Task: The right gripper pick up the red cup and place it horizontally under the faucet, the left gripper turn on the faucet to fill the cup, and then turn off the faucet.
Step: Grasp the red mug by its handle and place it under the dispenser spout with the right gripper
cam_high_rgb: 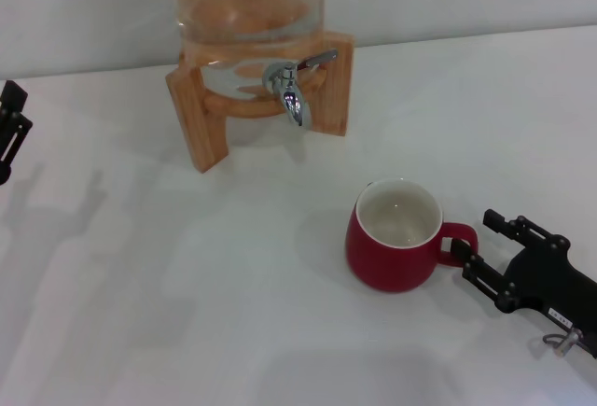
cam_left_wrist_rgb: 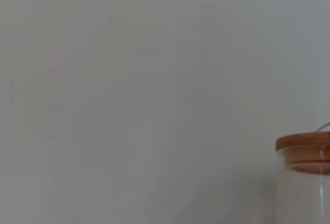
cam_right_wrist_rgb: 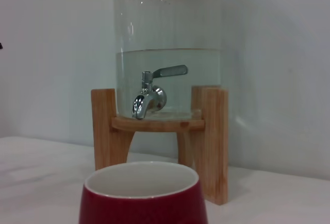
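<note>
The red cup (cam_high_rgb: 395, 235) stands upright on the white table (cam_high_rgb: 187, 294), its white inside showing and its loop handle turned toward the right gripper (cam_high_rgb: 476, 248). That gripper sits just beside the cup on the handle side, its two black fingers spread apart with the handle between or right at their tips; whether they touch it is hard to tell from the head view. The cup is in front of the faucet (cam_high_rgb: 288, 88) and off to the robot's right, well apart from it, not under the spout. The faucet's thin lever points sideways, and the chrome spout juts from the glass jar (cam_right_wrist_rgb: 167, 38), which holds water and rests in a wooden stand (cam_high_rgb: 205, 117). The left gripper (cam_high_rgb: 9, 131) hangs far out on the other side of the stand, at the edge of the head view; its opening cannot be made out.
</note>
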Robot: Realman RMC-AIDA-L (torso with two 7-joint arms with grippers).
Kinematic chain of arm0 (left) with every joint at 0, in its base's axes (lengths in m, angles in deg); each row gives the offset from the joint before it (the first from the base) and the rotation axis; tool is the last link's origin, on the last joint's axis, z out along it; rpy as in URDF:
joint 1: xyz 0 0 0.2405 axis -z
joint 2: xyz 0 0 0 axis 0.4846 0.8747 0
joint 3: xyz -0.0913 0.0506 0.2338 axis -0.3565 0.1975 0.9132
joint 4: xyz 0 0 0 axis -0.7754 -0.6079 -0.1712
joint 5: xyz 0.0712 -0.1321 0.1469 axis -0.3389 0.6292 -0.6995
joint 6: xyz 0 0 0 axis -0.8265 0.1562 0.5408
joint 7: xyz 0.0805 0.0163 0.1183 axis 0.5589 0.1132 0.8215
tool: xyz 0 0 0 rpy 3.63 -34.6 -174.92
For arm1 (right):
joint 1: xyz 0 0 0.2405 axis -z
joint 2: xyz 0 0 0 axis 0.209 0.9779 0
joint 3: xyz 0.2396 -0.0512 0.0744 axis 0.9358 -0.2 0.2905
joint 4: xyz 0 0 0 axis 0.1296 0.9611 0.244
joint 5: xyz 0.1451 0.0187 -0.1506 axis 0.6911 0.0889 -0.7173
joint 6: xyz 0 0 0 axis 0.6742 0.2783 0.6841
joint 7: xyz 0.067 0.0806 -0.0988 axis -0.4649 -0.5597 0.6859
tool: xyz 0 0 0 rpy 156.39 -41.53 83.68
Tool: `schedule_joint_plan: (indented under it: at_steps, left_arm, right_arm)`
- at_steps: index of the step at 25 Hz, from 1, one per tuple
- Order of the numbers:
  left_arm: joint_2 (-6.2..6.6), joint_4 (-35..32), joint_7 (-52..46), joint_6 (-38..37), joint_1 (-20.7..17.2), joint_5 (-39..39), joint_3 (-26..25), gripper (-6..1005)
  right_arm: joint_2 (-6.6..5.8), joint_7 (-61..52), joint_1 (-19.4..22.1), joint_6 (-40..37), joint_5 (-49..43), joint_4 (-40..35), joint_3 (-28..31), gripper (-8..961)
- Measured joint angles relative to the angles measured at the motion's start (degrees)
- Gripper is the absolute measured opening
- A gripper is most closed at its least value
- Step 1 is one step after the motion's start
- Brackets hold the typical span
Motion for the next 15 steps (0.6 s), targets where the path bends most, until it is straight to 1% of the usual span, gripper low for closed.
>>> schedule_joint_plan:
  at_steps: [1, 8, 12, 15]
  left_arm:
    - [-0.02, 0.0, 0.0, -0.01, 0.0, 0.0, 0.0, 861]
    - [-0.08, 0.0, 0.0, -0.05, -0.14, 0.0, 0.0, 861]
    - [-0.09, 0.0, 0.0, -0.05, -0.19, 0.0, 0.0, 861]
    - [-0.09, 0.0, 0.0, -0.05, -0.19, 0.0, 0.0, 861]
  right_arm:
    - [-0.02, -0.04, -0.04, 0.0, 0.0, 0.0, -0.04, 673]
    - [-0.07, -0.21, -0.16, 0.04, -0.05, 0.0, -0.08, 468]
    - [-0.09, -0.22, -0.16, 0.08, -0.05, 0.0, -0.18, 315]
    - [-0.09, -0.26, -0.21, 0.09, -0.12, -0.01, -0.23, 285]
